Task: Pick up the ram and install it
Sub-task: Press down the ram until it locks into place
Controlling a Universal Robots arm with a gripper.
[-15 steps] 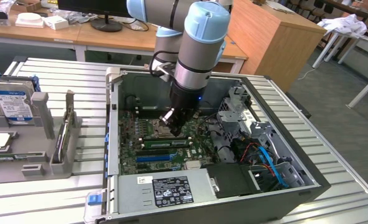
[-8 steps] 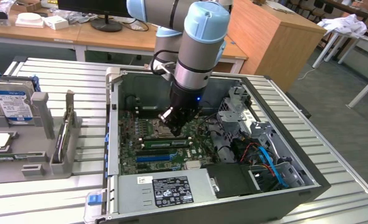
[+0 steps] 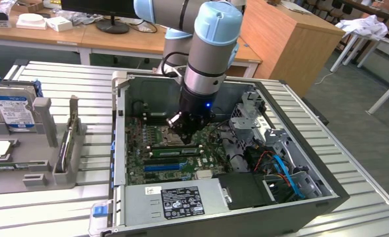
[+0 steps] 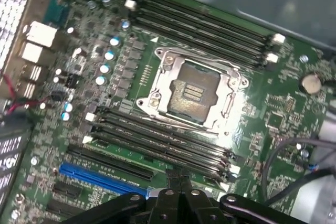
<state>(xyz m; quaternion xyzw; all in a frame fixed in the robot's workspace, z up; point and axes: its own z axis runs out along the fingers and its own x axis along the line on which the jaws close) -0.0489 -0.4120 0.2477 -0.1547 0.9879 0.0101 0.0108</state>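
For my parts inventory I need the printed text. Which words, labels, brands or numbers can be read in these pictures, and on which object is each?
None can be read.
Hard drive blue-white label: print too small.
Power supply black-and-white labels: print too small.
Motherboard white markings, also beside the blue slot: blurred.

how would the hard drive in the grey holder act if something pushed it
The hard drive looks like a rigid metal box, so probably stiff and heavy for its size. It stands on edge in the holder, so a high push might tip it, though the posts likely check that.
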